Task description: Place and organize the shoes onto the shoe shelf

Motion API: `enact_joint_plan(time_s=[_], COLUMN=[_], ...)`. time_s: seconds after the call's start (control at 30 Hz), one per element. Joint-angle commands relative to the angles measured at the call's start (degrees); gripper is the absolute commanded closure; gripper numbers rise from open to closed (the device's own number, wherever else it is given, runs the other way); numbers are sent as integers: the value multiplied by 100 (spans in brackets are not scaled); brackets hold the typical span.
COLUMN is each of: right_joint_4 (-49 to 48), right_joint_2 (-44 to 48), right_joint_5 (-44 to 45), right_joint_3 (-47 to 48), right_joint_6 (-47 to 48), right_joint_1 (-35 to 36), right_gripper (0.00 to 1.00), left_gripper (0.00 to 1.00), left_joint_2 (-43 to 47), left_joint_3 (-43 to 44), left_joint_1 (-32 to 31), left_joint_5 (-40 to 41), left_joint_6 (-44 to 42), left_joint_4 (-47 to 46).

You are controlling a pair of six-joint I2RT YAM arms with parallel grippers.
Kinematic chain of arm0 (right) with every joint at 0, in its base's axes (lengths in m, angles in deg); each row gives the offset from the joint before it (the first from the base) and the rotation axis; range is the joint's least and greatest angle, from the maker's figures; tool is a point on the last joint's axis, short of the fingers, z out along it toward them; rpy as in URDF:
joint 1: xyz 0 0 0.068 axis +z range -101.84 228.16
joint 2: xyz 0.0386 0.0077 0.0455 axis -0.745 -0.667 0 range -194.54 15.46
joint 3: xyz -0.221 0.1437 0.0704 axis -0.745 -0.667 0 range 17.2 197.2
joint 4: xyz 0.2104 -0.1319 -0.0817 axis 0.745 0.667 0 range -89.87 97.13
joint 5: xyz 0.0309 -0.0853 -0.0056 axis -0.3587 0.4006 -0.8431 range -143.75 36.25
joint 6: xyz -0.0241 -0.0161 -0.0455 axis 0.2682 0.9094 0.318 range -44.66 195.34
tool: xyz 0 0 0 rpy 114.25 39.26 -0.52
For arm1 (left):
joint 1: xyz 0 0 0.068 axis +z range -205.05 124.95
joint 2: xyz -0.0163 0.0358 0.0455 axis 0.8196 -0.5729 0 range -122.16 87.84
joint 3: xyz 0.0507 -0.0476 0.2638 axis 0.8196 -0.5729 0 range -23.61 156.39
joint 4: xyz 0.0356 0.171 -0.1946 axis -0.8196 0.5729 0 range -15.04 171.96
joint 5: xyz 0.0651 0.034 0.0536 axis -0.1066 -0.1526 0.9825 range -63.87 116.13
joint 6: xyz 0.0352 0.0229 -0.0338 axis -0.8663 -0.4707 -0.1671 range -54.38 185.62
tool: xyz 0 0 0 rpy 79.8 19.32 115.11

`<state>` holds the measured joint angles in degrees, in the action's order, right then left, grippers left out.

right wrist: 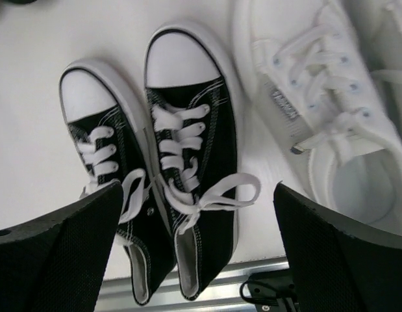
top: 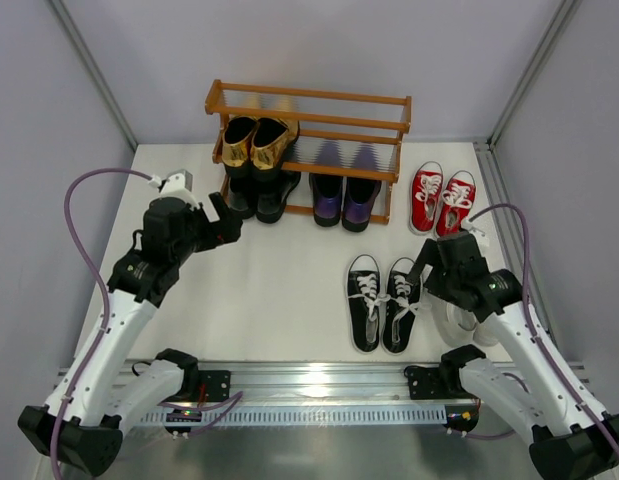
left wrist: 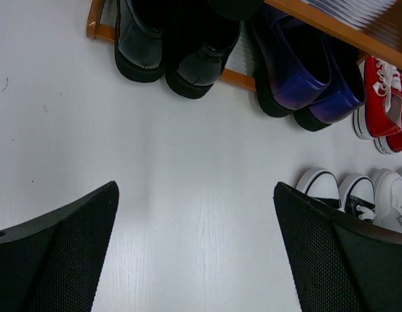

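The shoe shelf (top: 309, 120) stands at the back of the table. Gold loafers (top: 257, 140) sit on its middle tier. Black dress shoes (top: 259, 195) and purple loafers (top: 344, 200) sit on the bottom tier. Red sneakers (top: 441, 200) stand on the table to the right of the shelf. Black-and-white sneakers (top: 384, 300) lie near the front, with white sneakers (right wrist: 317, 110) beside them, partly under my right arm. My left gripper (left wrist: 195, 188) is open over bare table in front of the black dress shoes (left wrist: 168, 52). My right gripper (right wrist: 199, 187) is open above the right black-and-white sneaker (right wrist: 191, 136), holding nothing.
A metal rail (top: 309, 380) runs along the near table edge between the arm bases. Grey walls close the table in at the back and sides. The shelf's top tier (top: 319, 98) carries nothing.
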<state>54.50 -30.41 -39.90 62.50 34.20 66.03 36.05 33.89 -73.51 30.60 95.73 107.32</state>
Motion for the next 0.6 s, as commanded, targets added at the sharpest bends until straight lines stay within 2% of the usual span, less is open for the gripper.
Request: enact_joint_plan(time_s=[0.0, 0.1, 0.13, 0.27, 0.37, 0.57], right_joint_4=[-576, -647, -682, -963, -1034, -1060], right_joint_2=[210, -43, -132, -580, -923, -1372], right_joint_5=[-918, -823, -726, -480, -225, 39], right_joint_3=[-135, -249, -293, -609, -742, -680], right_joint_6=[248, -24, -295, -990, -1255, -1186], right_joint_1=[356, 1138, 1653, 2543, 2835, 2950], right_gripper=[3, 3, 3, 2, 1, 0], left_gripper=[0, 0, 0, 0, 0, 0], left_joint_2=[-6, -59, -77, -112, -103, -112], left_joint_3=[-142, -160, -160, -89, -46, -72], left_joint_1=[9, 0, 9, 0, 9, 0], left_joint_5=[-69, -60, 9, 133, 159, 203], left_joint_6=[92, 109, 101, 57, 4, -58], left_joint_4=[-142, -160, -151, -151, -151, -98])
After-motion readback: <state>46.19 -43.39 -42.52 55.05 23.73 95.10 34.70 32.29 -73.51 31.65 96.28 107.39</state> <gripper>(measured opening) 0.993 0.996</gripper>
